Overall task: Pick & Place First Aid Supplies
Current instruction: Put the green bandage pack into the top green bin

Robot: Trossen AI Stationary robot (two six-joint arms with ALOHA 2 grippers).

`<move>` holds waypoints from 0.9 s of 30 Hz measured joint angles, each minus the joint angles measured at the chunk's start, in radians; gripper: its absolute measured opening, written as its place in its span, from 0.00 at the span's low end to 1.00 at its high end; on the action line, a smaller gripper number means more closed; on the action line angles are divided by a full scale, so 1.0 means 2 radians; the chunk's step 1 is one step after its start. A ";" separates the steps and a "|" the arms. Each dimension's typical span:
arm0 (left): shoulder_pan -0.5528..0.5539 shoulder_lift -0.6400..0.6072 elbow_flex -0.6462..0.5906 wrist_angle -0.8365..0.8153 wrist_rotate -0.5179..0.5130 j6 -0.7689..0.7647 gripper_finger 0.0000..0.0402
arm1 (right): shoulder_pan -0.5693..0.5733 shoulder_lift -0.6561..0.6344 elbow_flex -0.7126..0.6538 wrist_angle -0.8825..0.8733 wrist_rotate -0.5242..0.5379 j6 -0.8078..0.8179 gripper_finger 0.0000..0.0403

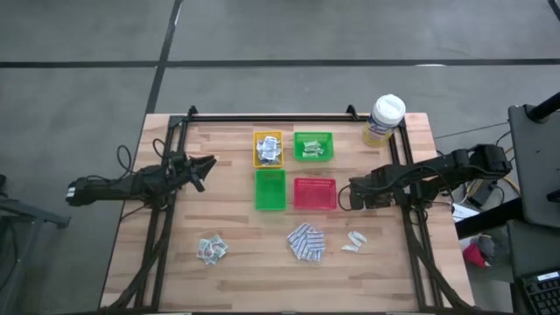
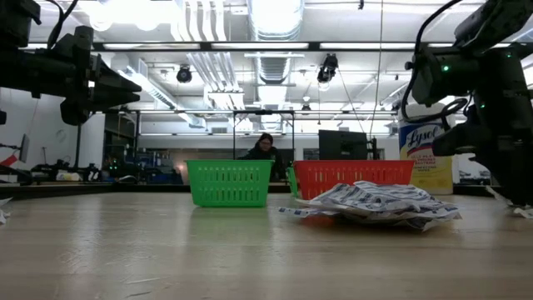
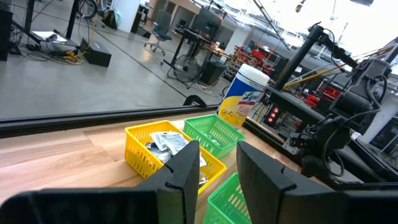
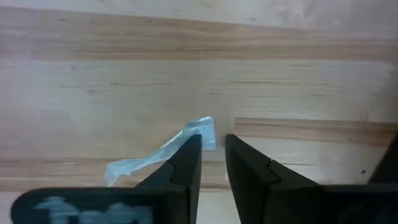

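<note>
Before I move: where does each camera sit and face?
High: overhead, straight down on the table; both arms, left gripper, right gripper.
Low: tabletop height, facing green tray, red tray; arms overhead.
Left wrist: past own fingers toward yellow tray.
Right wrist: down onto pale strip.
Shared: yellow canister in high, low, left wrist.

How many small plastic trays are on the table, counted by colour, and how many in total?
Yellow tray: 1
Green trays: 2, one in the back row beside the yellow one, and one in the front row
Red tray: 1
Total: 4 trays
</note>
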 joint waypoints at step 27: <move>0.000 0.000 0.000 0.000 0.000 -0.001 0.27 | 0.000 0.003 0.031 -0.040 0.003 -0.088 0.02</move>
